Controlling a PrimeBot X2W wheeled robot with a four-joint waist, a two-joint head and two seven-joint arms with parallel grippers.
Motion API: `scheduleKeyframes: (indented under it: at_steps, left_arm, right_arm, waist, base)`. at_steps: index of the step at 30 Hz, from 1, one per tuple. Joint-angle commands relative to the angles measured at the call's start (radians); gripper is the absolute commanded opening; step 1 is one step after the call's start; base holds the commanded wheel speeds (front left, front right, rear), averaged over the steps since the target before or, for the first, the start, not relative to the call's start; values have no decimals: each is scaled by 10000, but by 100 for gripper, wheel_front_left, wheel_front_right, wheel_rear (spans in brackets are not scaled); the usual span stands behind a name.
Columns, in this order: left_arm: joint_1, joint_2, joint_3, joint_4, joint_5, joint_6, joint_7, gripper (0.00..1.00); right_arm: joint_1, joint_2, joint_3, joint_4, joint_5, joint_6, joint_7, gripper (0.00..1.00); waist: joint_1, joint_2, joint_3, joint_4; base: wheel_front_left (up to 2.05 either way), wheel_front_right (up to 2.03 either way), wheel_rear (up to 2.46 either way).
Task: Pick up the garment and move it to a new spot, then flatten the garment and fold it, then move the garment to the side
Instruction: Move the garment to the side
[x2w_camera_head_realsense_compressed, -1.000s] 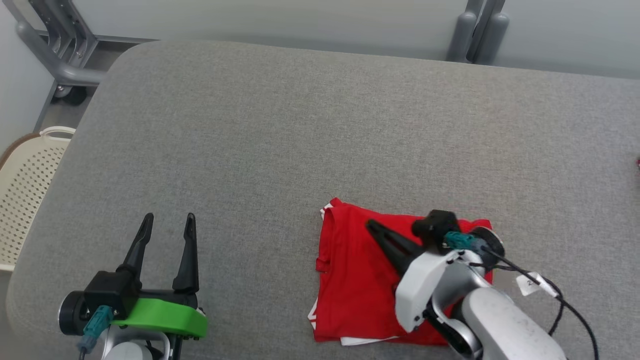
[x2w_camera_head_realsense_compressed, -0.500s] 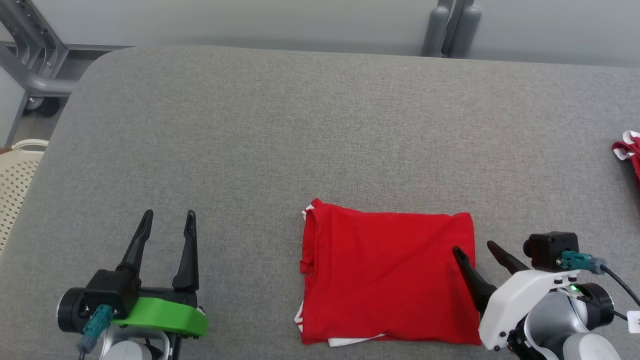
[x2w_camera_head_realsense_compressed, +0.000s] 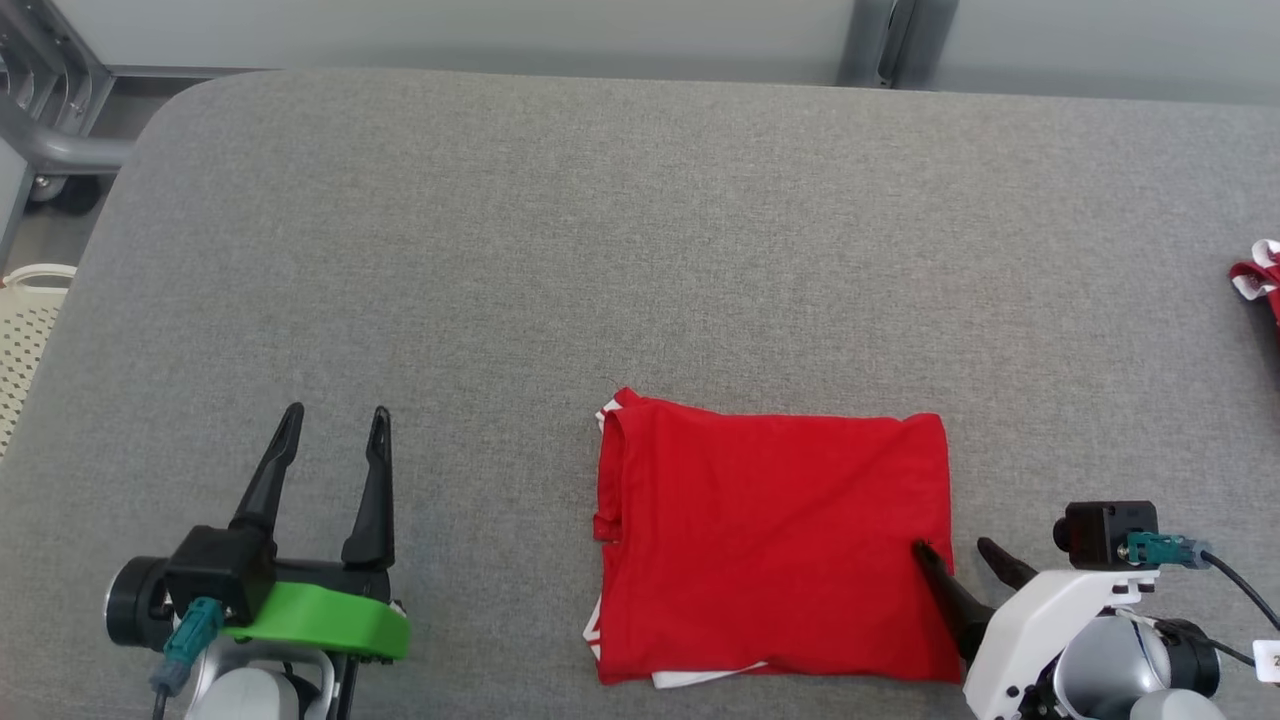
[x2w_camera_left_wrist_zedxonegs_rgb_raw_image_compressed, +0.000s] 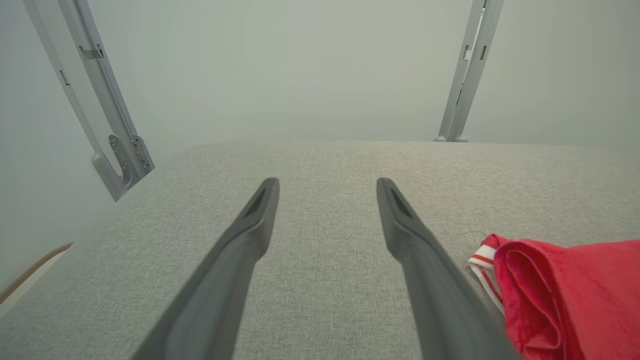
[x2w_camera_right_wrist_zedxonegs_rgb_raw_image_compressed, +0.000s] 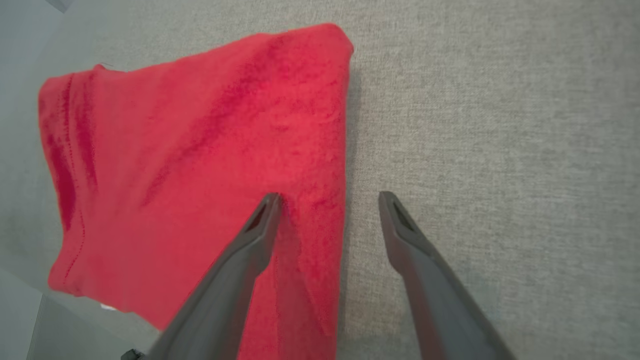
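The garment (x2w_camera_head_realsense_compressed: 775, 545) lay folded into a tidy red rectangle on the grey padded table (x2w_camera_head_realsense_compressed: 600, 250), with a sliver of white trim showing at its folded-over side and near corner. Its flatness and squared edges suggested the folding was done and only the move to the side remained.

The right gripper (x2w_camera_head_realsense_compressed: 950, 545) straddled the garment's right-hand edge. Its fingers (x2w_camera_right_wrist_zedxonegs_rgb_raw_image_compressed: 250, 240) stood well apart and gripped nothing: one tip lay over the red cloth just inside the edge, the other over bare table just outside it. Whether the inner tip pressed on the cloth could not be told. That placement looked well suited to closing on the layered edge and carrying or dragging the stack without opening the fold.

The left gripper (x2w_camera_head_realsense_compressed: 337, 412) hovered low over bare table, fingers apart and empty. The garment's trimmed side lay beyond its right-hand finger, near but not touching. It was probably parked there to keep clear of the fold.

Another scrap of red cloth (x2w_camera_head_realsense_compressed: 1260, 285) sat well beyond the right gripper's outer finger. A pale basket (x2w_camera_head_realsense_compressed: 25, 330) stood past the table's left edge.
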Motion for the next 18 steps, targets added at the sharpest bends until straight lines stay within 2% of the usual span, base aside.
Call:
scheduleKeyframes:
  at_steps: [1,15,16,17,18]
  left_arm:
    - [-230,39,39,-77,82,-23,-5,100]
    - [-404,-25,136,-390,266,-23,-4,100]
    - [-426,-29,134,-387,266,-23,-4,100]
    - [-444,-38,126,-376,261,-23,-4,100]
    - [-447,-45,111,-362,259,-23,-4,100]
  right_arm:
    - [-122,-6,21,64,88,2,-89,100]
    - [-646,13,469,1529,243,2,-307,100]
    - [-678,15,525,1576,248,2,-295,75]
    - [-704,16,556,1609,236,2,-304,33]
    - [-723,19,587,1628,178,3,-324,0]
  waist:
    - [0,-1,61,8]
    - [0,-1,471,243]
    - [0,-1,492,255]
    - [0,-1,505,265]
    - [0,-1,514,273]
  base:
    - [0,0,0]
    - [0,0,0]
    - [0,0,0]
    - [0,0,0]
    - [0,0,0]
